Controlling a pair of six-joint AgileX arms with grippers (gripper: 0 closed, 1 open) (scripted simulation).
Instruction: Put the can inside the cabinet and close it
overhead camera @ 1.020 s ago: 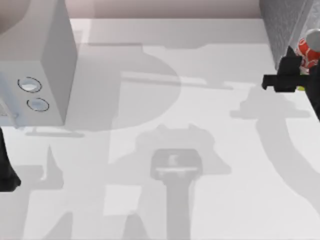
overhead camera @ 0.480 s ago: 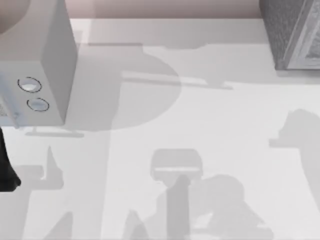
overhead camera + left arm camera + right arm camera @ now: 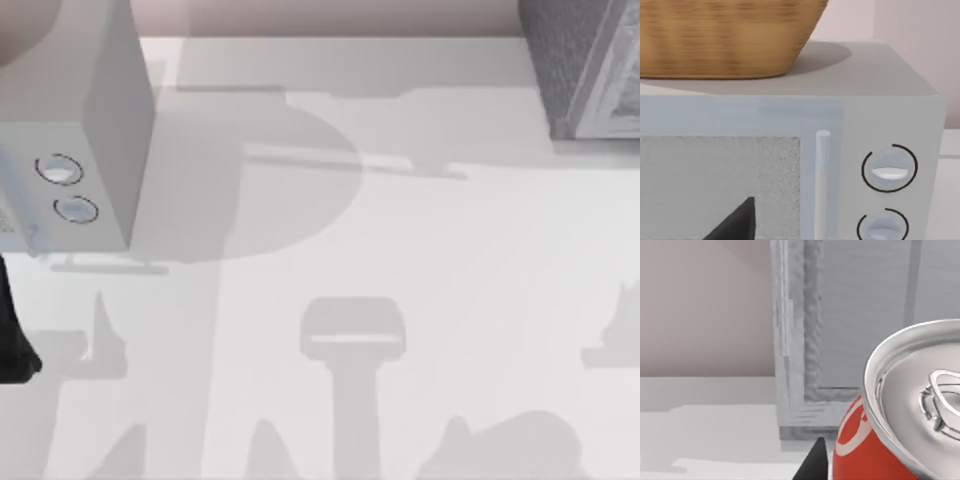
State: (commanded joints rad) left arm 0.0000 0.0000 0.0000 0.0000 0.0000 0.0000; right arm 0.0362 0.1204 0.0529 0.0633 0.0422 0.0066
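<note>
The can [image 3: 900, 440], red with white markings and a silver top, sits very close in the right wrist view. One dark finger [image 3: 812, 465] of my right gripper lies against its side, and the gripper is shut on it. Behind the can stands the cabinet [image 3: 805, 340], dark grey and speckled, its paler framed door panel [image 3: 865, 315] lying flush with the frame. In the top view the cabinet [image 3: 565, 60] fills the back right corner of the table. My left arm [image 3: 12, 345] is parked at the table's left edge, with one dark finger [image 3: 737, 225] in the left wrist view.
A smooth pale grey box with two round dials [image 3: 90, 130] stands at the back left. The left wrist view faces its front [image 3: 890, 170], and a wicker basket [image 3: 725, 35] rests on top of it. Only shadows lie across the white table [image 3: 400, 260].
My right gripper with the can has left the top view from in front of the cabinet. Its shadow has slid toward the table's front right. The left arm has not moved.
</note>
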